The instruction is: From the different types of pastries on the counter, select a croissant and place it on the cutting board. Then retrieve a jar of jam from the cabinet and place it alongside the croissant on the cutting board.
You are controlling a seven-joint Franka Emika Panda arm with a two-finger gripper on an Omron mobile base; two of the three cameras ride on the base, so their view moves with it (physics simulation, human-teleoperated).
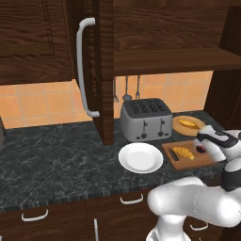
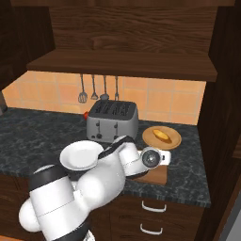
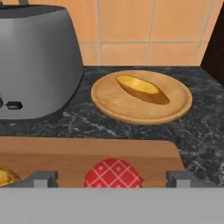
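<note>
The jar of jam (image 3: 113, 173), showing its red checked lid, stands on the cutting board (image 3: 87, 153). My gripper (image 3: 110, 177) is open around it, with a gap between the lid and each fingertip (image 3: 43, 177). In the left base view the jar (image 1: 201, 149) sits at the board's (image 1: 207, 161) right end, just under my gripper (image 1: 204, 145). The croissant (image 1: 183, 152) lies to its left on the board, and its edge shows in the hand view (image 3: 6, 176). The cabinet door (image 1: 102, 70) stands open above the counter (image 1: 56, 155).
A grey toaster (image 1: 145, 119) stands behind the board. A round tan plate (image 3: 175, 103) holds an oval bun (image 3: 142, 89) at the back right. A round white plate (image 1: 140, 157) lies left of the board. The dark side wall (image 2: 221, 117) closes the right.
</note>
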